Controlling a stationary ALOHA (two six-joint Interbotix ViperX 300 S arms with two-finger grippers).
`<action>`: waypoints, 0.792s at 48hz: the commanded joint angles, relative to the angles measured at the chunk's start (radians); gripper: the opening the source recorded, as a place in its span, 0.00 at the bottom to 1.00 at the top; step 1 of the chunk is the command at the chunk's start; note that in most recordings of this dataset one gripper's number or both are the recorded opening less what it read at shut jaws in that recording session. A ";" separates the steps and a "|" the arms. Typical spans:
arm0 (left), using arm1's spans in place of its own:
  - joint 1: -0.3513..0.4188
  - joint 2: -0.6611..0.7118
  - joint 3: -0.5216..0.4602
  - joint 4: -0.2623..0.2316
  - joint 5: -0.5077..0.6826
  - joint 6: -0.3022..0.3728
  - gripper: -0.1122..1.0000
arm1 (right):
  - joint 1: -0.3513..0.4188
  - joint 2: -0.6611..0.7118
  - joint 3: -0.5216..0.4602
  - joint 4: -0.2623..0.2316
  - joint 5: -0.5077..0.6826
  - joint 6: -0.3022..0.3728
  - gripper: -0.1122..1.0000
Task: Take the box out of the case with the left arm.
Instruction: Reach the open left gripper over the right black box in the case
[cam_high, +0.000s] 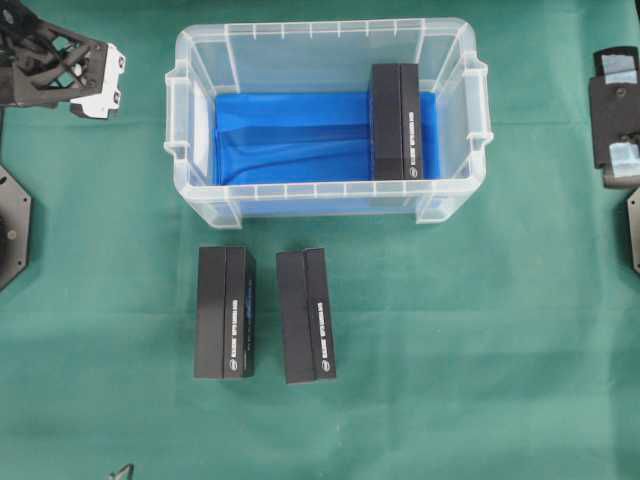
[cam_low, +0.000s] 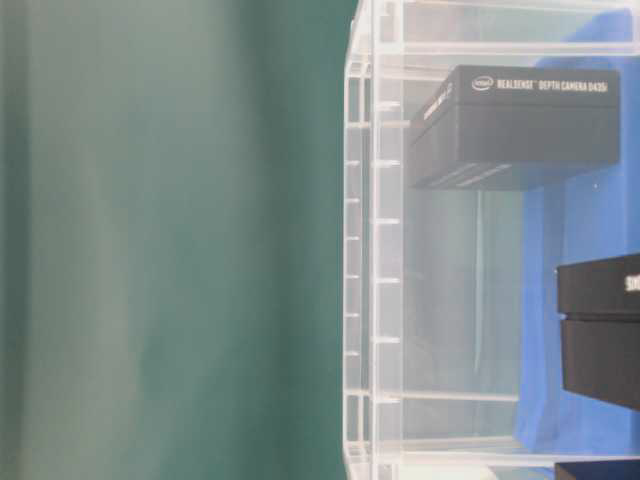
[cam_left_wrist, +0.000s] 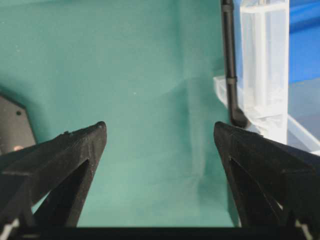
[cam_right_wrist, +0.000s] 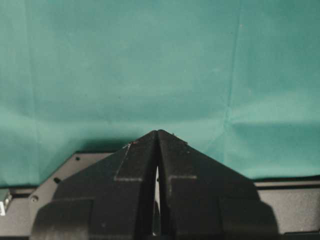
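**A:** Overhead view: where does the task's object lie?

**B:** One black box (cam_high: 397, 121) stands inside the case (cam_high: 200, 60), against its right-hand wall, resting on the blue lining (cam_high: 290, 135). The table-level view shows the same box (cam_low: 515, 125) through the clear wall of the case (cam_low: 372, 250). Two similar black boxes (cam_high: 224, 312) (cam_high: 305, 316) lie side by side on the green cloth (cam_high: 480, 350), just in front of the case and outside it.

**A:** And the left gripper?

**B:** The left gripper (cam_high: 97, 75) hangs at the upper left, outside the case and well apart from the box within. In the left wrist view its jaws are spread wide with nothing between them; only cloth shows in the gap of the left gripper (cam_left_wrist: 160, 132), with a corner of the case (cam_left_wrist: 262, 65) to one side.

**A:** The right gripper?

**B:** The right gripper (cam_right_wrist: 158, 132) has its tips pressed together, holding nothing, over bare cloth.

**A:** Progress, as a judgement?

**B:** For the remaining box, no step is yet done. The reach into the case, the grasp, the lift over the rim and the placing outside all appear to remain.
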 joint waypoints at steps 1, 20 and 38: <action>0.005 0.002 -0.028 -0.002 -0.003 -0.002 0.90 | -0.002 0.002 -0.009 -0.002 -0.003 0.002 0.10; 0.005 0.006 -0.028 -0.003 -0.003 -0.037 0.90 | -0.002 0.002 -0.009 -0.002 -0.003 0.005 0.10; 0.005 0.006 -0.028 -0.005 0.000 -0.038 0.90 | -0.002 0.002 -0.009 -0.002 -0.003 0.005 0.10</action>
